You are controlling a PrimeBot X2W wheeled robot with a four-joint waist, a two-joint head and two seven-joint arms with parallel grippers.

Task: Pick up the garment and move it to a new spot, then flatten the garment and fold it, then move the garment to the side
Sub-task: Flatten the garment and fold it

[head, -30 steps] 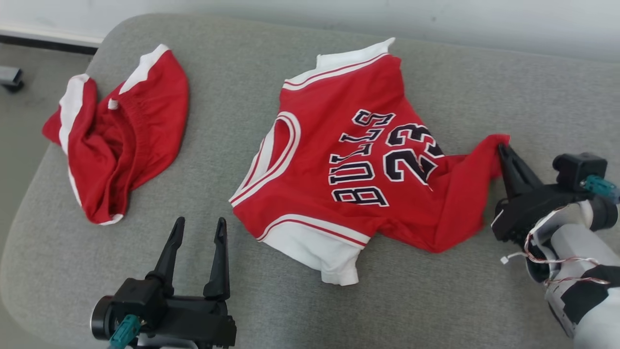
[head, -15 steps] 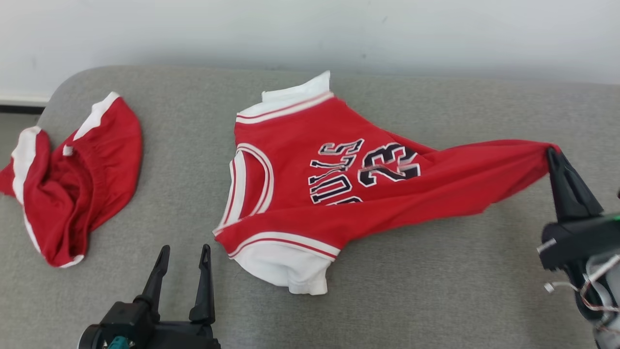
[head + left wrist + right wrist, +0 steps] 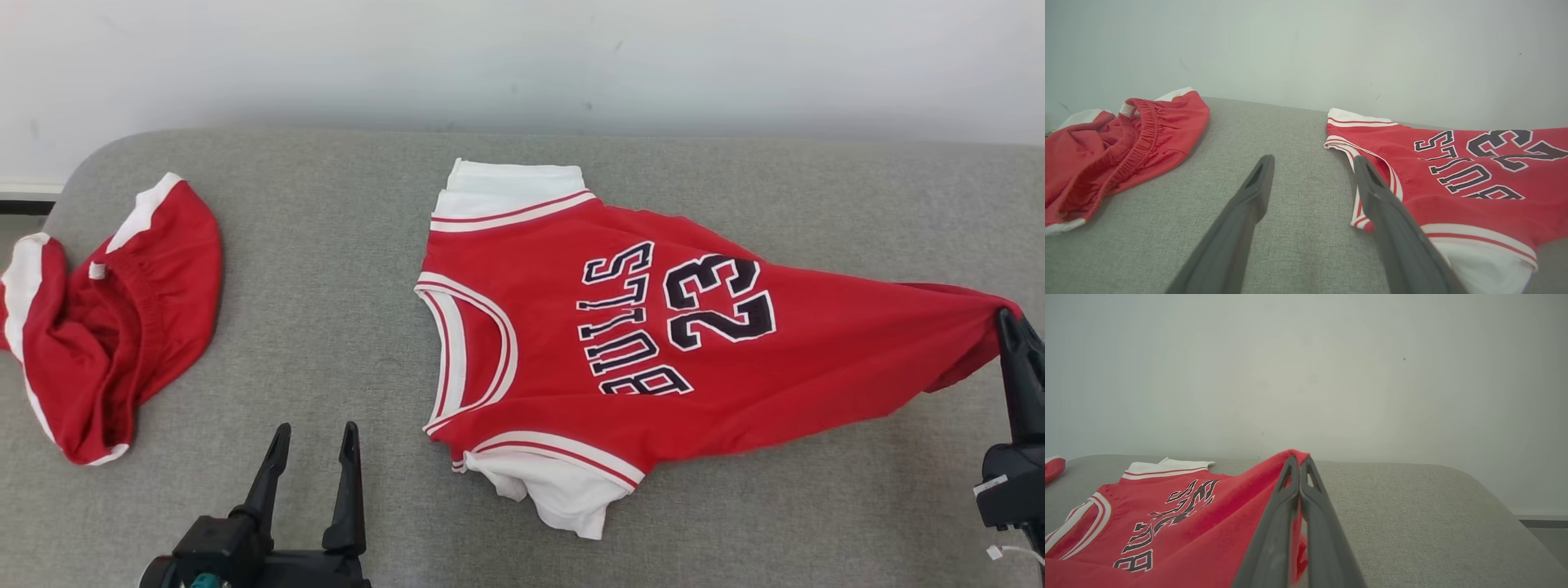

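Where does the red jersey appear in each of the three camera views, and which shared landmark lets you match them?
Head view: the jersey spreads from centre to the right edge.
Left wrist view: the jersey lies in the right half.
Right wrist view: the jersey sits lower left, reaching up to the right gripper that pinches it.
Shared landmark: the BULLS lettering.

The jersey (image 3: 816,359) is showing "BULLS" in dark, white-edged letters on its red front. The word is running from the near edge of the cushion (image 3: 326,269) toward its far edge. The number "23" is sitting just beside the word, on the side toward the cushion's right edge.
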